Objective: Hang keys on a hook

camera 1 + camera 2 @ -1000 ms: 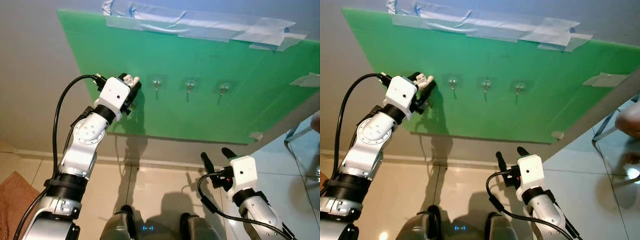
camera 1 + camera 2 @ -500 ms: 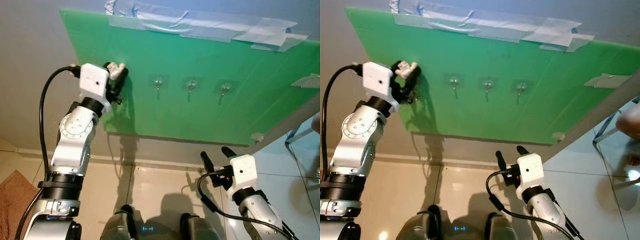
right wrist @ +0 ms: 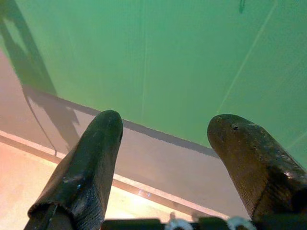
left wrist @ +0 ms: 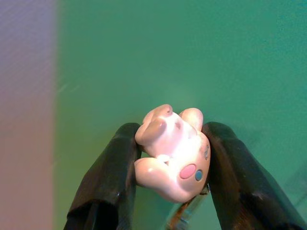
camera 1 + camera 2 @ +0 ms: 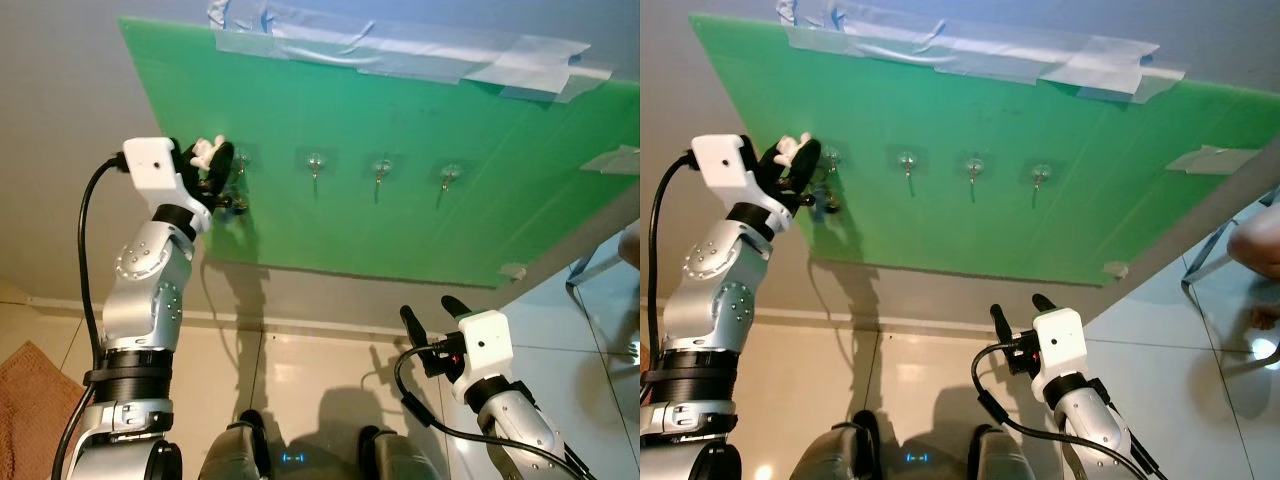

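We face a green board [image 5: 400, 170] taped to a grey wall [image 5: 60, 150], the tape [image 5: 400, 50] running along its top edge and more bits on its right side. A row of small clear hooks [image 5: 381, 170] sits across the board's middle. Below lies a glossy tiled floor [image 5: 300, 370], with a brown mat [image 5: 25, 400] at the left corner. At the far right edge part of a person [image 5: 1255, 245] comes into view beside a metal frame [image 5: 1205, 265].

Our left gripper [image 5: 218, 165] is raised to the board, at the left end of the hook row, just beside the leftmost hook [image 5: 830, 156]. Its two black fingers [image 4: 115, 167] are clenched on a small pink figure [image 4: 172, 153], the charm of the keys [image 5: 236, 203]; dark metal bits hang just under the gripper against the board. We cannot tell whether the ring touches the hook.

Our right gripper [image 5: 428, 315] hovers low over the floor, below the board's lower edge, well apart from the hooks. Its fingers [image 3: 86, 172] are spread wide with nothing between them.
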Tool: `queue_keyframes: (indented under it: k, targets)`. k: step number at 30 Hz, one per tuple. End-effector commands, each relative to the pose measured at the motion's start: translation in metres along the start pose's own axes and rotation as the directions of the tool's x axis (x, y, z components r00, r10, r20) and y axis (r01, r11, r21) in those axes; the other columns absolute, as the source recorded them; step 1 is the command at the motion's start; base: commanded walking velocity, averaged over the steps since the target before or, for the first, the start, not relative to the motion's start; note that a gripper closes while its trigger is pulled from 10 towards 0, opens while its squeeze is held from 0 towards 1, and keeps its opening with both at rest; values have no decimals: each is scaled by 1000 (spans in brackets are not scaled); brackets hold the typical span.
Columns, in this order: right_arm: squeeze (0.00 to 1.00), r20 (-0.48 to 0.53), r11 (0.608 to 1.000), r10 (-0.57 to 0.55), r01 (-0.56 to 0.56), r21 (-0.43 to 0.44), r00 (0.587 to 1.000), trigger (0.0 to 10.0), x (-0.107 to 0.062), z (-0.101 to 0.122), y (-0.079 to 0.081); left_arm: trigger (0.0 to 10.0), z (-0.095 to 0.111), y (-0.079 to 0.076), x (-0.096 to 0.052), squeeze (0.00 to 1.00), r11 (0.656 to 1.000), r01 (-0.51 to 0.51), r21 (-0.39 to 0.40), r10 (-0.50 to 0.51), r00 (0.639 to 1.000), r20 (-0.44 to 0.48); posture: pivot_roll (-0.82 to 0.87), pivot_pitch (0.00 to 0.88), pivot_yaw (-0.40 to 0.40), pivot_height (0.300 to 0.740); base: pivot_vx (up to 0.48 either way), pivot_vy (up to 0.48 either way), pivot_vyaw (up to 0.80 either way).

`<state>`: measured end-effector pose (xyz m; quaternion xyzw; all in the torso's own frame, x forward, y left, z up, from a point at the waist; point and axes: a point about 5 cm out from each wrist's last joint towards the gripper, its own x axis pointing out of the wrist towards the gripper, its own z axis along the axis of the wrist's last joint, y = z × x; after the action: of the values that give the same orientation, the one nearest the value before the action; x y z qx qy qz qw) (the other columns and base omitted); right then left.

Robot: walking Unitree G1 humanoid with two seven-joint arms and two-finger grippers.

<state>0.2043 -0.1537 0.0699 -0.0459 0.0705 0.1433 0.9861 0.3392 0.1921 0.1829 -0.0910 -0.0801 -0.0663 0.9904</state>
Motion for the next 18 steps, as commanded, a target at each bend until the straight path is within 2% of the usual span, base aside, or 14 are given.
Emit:
queue_keyframes:
  k: [1, 10, 12, 13, 15, 16, 18]
  targets:
    - [0, -26, 1000, 2, -2, 4, 1000, 10000, -4, -4, 0, 0, -6, 5, -2, 0, 998, -39, -48, 37, 999, -32, -214, 217, -51, 740, 0, 0, 0]
    - [0, -32, 1000, 2, -2, 8, 999, 10000, -5, -6, 1, 0, -5, 11, -3, 0, 985, -85, -147, 81, 996, -37, -212, 218, -48, 740, 0, 0, 0]
    - [0, -33, 1000, 1, -1, 9, 999, 10000, -5, -6, 1, 0, -1, 9, -3, 0, 994, -64, -94, 62, 998, -23, -211, 219, -44, 740, 0, 0, 0]
    - [0, -33, 1000, 1, -1, 9, 999, 10000, -5, -6, 1, 0, -1, 9, -3, 0, 994, -64, -94, 62, 998, -23, -211, 219, -44, 740, 0, 0, 0]
    - [0, -32, 1000, -1, 1, 10, 999, 10000, -5, -6, 2, 0, 4, -1, -3, 0, 1000, -1, 21, 1, 1000, -2, -211, 219, -43, 740, 0, 0, 0]
    - [0, -32, 1000, -1, 2, 11, 999, 10000, -5, -6, 2, 0, 7, -10, -4, 0, 987, 66, 146, -67, 998, 7, -211, 220, -41, 740, 0, 0, 0]
    - [0, -32, 1000, -2, 2, 12, 999, 10000, -6, -6, 3, 0, 9, -16, -6, 0, 969, 107, 224, -111, 994, 6, -211, 220, -41, 740, 0, 0, 0]
